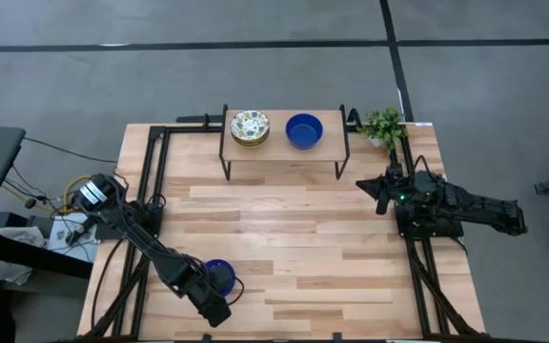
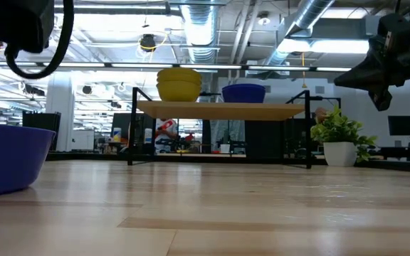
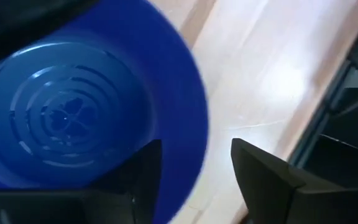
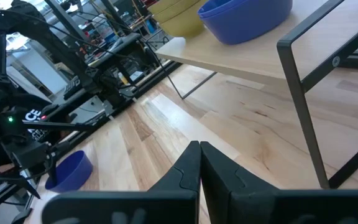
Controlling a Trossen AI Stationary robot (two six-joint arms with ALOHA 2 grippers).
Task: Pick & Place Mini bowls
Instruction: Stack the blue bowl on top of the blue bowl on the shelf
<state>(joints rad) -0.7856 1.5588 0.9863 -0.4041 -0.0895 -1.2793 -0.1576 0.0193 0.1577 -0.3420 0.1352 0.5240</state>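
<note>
A blue mini bowl point(image 1: 219, 275) sits upright on its base near the table's near left corner, also seen in the low view point(image 2: 6, 158). My left gripper point(image 3: 194, 158) is open and slants down over this bowl's rim, one finger inside and one outside. On the raised shelf point(image 1: 284, 148) at the far side rest a stack of floral mini bowls point(image 1: 250, 127) and another blue mini bowl point(image 1: 304, 131). My right gripper point(image 4: 199, 155) is shut and waits above the table's right side, holding nothing. My left gripper straddles the blue bowl's rim point(image 3: 194, 134), slanting down from the near left. A strip of table shows between the rim and the outer finger point(image 3: 260, 177). Whether the inner finger point(image 3: 143, 177) touches the bowl's wall I cannot tell. The bowl stands on the table.
A small potted plant point(image 1: 383, 125) stands at the far right beside the shelf. Black frame rails point(image 1: 151, 181) run along the table's left and right sides. The wooden table top between the shelf and the near bowl is bare.
</note>
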